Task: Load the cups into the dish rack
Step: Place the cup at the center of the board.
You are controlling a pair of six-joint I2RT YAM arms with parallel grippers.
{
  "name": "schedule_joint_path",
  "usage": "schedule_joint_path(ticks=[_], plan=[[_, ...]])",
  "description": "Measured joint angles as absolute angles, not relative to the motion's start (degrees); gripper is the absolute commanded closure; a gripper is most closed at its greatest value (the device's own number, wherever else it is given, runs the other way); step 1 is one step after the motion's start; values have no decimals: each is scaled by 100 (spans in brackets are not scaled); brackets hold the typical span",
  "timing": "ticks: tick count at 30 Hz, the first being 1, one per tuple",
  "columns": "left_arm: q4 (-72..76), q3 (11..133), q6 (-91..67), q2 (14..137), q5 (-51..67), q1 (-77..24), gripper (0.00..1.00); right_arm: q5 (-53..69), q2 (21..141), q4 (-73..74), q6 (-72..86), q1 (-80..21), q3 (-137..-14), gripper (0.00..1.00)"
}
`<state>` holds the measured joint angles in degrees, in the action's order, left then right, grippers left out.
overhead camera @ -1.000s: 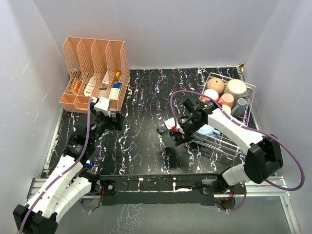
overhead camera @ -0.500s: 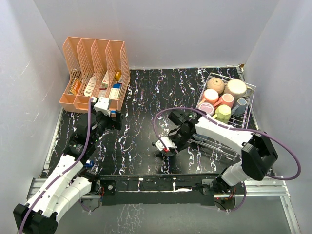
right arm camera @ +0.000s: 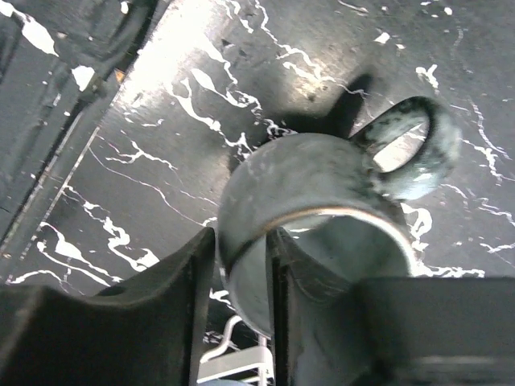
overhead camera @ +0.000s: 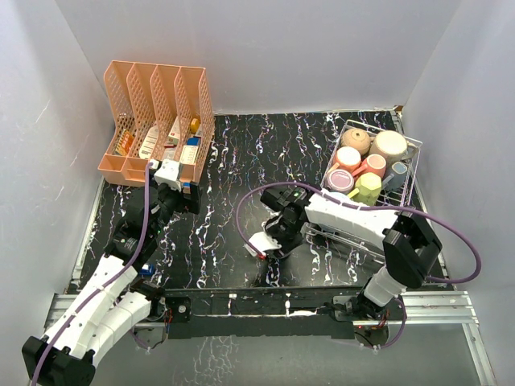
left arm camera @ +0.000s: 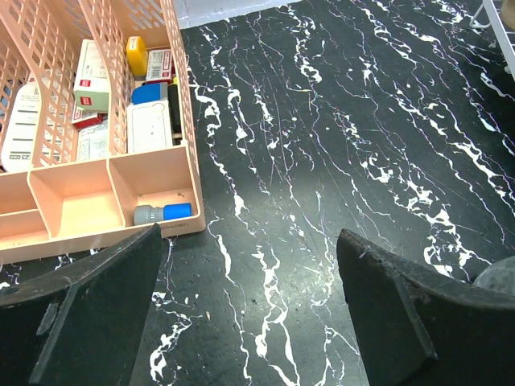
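Note:
My right gripper (overhead camera: 265,241) is low over the middle of the table, left of the dish rack (overhead camera: 412,146). In the right wrist view my right gripper (right arm camera: 241,241) straddles the wall of a grey mug (right arm camera: 322,177), one finger outside and one inside, opening around it. The mug's handle (right arm camera: 406,149) points away. I cannot tell whether the mug is off the table. The rack holds several mugs, among them a tan one (overhead camera: 356,140), a pink one (overhead camera: 348,157) and a yellow-green one (overhead camera: 368,188). My left gripper (overhead camera: 189,199) is open and empty over the table (left arm camera: 249,265).
A peach slotted organizer (overhead camera: 157,121) with boxes and bottles stands at the far left and shows close by in the left wrist view (left arm camera: 113,193). White walls enclose the black marbled table (overhead camera: 233,161). The right arm's purple cable (overhead camera: 241,213) loops over the table.
My right gripper has come down with the grey mug. The left arm has not moved.

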<state>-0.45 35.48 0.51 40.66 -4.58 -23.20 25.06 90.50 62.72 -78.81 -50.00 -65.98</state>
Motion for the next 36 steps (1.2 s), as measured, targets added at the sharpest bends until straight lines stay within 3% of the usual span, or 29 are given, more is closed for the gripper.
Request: schedule_joint_path(ticks=[5, 20, 28, 36], plan=[[-45, 3548, 51, 4047, -458, -2309, 13, 2344, 9050, 6239, -7760, -5000, -6783, 52], [-47, 3544, 95, 3798, -622, -2305, 13, 2628, 8807, 6733, -7369, -4998, -7483, 38], [-314, 3544, 200, 3575, -950, -2305, 13, 2982, 8930, 6479, -6090, -5028, -8302, 37], [-843, 3459, 137, 2832, -1750, -2305, 12, 2268, 9804, 6095, -4805, -5529, -8729, 36]])
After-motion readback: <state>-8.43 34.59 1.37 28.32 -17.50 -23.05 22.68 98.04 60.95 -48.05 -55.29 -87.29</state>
